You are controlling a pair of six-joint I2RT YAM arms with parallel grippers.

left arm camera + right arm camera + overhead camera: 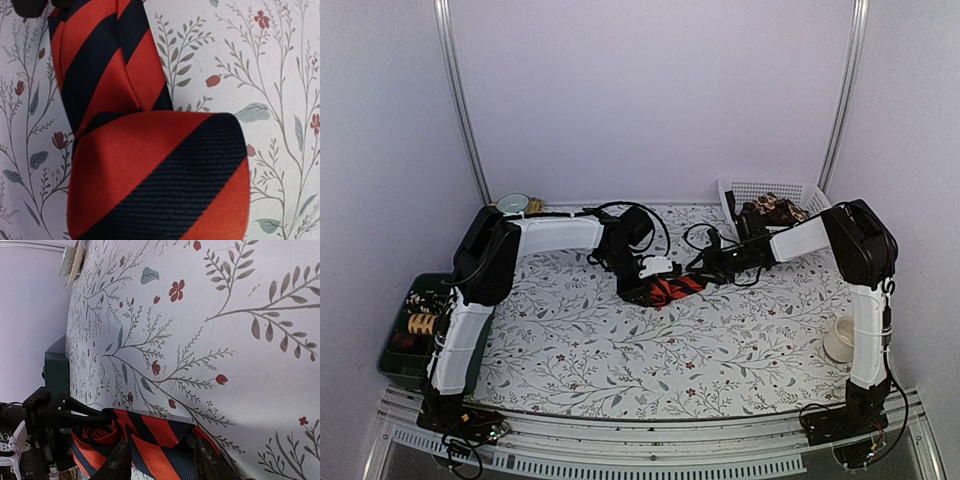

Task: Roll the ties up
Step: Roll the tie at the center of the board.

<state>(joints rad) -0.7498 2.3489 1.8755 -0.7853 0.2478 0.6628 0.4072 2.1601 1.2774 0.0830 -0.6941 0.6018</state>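
Red-and-black striped tie (665,290), partly coiled, on floral tablecloth (720,340).
Right gripper (162,462) half-closed, closing on tie; left gripper (642,283): hold not discernible.

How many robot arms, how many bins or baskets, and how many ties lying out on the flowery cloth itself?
Robot arms: 2, the left arm and the right arm
Bins or baskets: 2, the white basket and the green bin
Ties out on the cloth: 1, the red-and-black striped tie
Total: 5
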